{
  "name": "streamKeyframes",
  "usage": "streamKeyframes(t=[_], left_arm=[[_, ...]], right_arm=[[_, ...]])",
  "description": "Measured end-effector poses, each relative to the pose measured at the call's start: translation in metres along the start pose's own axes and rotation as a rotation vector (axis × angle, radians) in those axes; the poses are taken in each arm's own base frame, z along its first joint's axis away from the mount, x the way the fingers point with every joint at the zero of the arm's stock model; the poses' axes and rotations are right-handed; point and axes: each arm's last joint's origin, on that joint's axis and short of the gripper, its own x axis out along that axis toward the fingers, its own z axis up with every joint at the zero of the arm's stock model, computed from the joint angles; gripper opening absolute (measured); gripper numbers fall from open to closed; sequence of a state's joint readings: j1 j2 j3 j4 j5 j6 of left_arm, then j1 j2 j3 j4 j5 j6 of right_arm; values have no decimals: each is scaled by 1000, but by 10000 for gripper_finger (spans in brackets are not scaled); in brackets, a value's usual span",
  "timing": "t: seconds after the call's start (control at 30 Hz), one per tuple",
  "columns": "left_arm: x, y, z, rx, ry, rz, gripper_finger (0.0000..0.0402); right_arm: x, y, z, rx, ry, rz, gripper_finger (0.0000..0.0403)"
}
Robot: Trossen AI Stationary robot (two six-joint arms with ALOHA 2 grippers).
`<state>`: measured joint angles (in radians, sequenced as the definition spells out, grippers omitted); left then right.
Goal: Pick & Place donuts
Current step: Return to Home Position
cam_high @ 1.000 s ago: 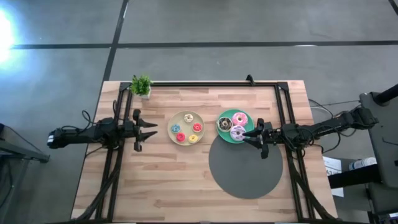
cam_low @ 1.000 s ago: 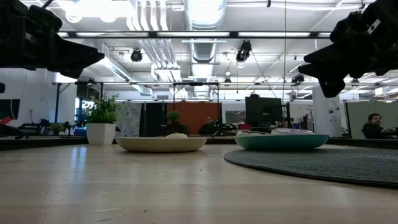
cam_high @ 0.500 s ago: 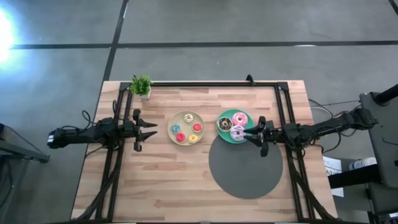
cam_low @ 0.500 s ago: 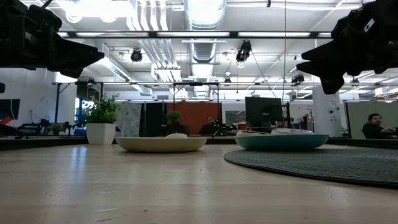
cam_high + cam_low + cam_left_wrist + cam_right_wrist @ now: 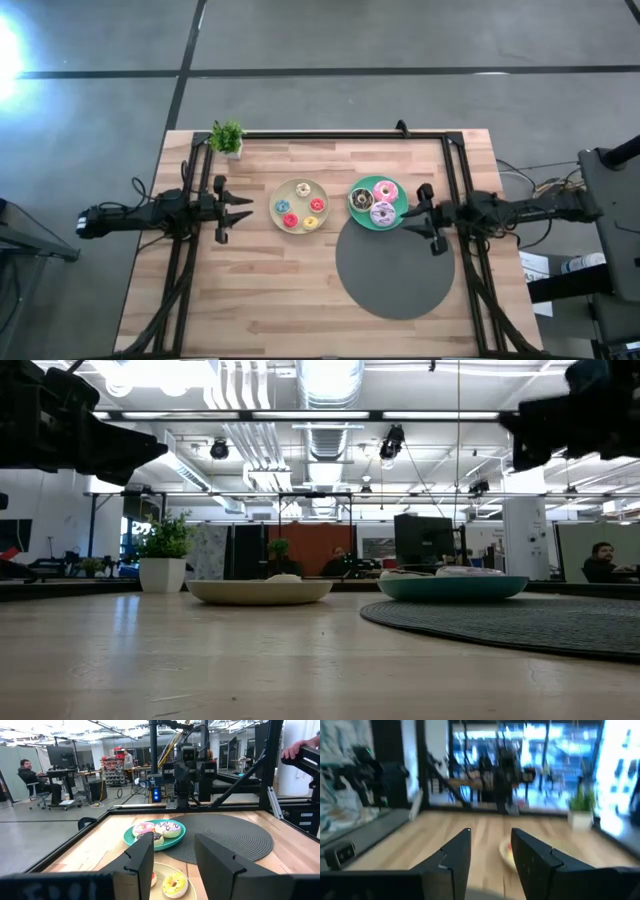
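Three larger donuts, pink (image 5: 386, 190), brown (image 5: 361, 199) and lilac sprinkled (image 5: 382, 213), lie on the teal plate (image 5: 399, 205). The teal plate rests partly on the round grey mat (image 5: 393, 268). Several small donuts, among them blue (image 5: 283, 207), red (image 5: 317, 204) and yellow (image 5: 311, 222), lie on the beige plate (image 5: 301, 229). My right gripper (image 5: 404, 215) (image 5: 491, 837) hovers open and level just right of the teal plate. My left gripper (image 5: 248, 207) (image 5: 172, 845) waits open, left of the beige plate.
A small potted plant (image 5: 228, 137) stands at the table's far left corner. Black frame rails (image 5: 340, 134) run along the far edge and down both sides. Bare wood lies toward the near edge. In the low view the plates (image 5: 258, 591) (image 5: 452, 587) stand well below both grippers.
My right gripper has drawn back from above the lilac donut toward the table's right edge, risen, and tipped from a slight downward slant to level. The donuts and plates have stayed where they were.
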<state>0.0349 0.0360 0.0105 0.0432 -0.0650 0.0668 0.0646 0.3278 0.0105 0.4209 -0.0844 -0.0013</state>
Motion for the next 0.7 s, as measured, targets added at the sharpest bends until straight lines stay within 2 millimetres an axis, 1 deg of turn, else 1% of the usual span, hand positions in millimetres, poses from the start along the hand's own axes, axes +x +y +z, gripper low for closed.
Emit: streamKeyframes(t=[0.1,0.23,0.5,0.6,0.7], left_arm=[[0,0,0,0,0,0,117],[0,0,0,0,-1,0,117],[0,0,0,0,-1,0,117],[0,0,0,0,0,0,117],[0,0,0,0,0,0,117]], right_arm=[[-3,-2,-7,45,74,-25,130],[-7,-4,-11,62,113,-48,125],[-13,-3,-10,13,106,-27,127],[-13,-2,-10,22,104,12,131],[-13,-2,-11,63,119,10,133]])
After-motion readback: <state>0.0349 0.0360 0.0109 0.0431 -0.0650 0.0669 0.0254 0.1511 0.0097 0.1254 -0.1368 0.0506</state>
